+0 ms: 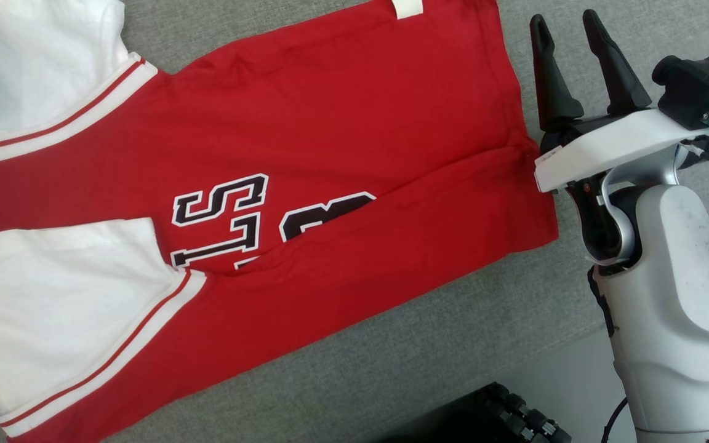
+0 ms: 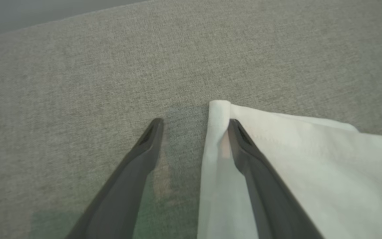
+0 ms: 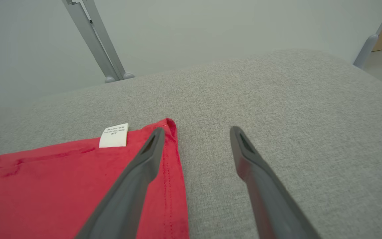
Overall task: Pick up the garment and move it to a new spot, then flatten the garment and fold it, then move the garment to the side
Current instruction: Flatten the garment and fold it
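Note:
A red garment with white sleeves and black lettering lies spread on the grey cushion, its near long edge folded over the print. My right gripper is open just off the garment's right edge; in the right wrist view its left finger hangs over the red hem corner beside a white label. My left gripper is open, its right finger over the corner of a white sleeve, its left finger over bare cushion.
The grey cushion's front edge runs across the lower right, with pale floor and a dark object below it. Grey metal legs stand behind the cushion's far edge. My right forearm rises at the right.

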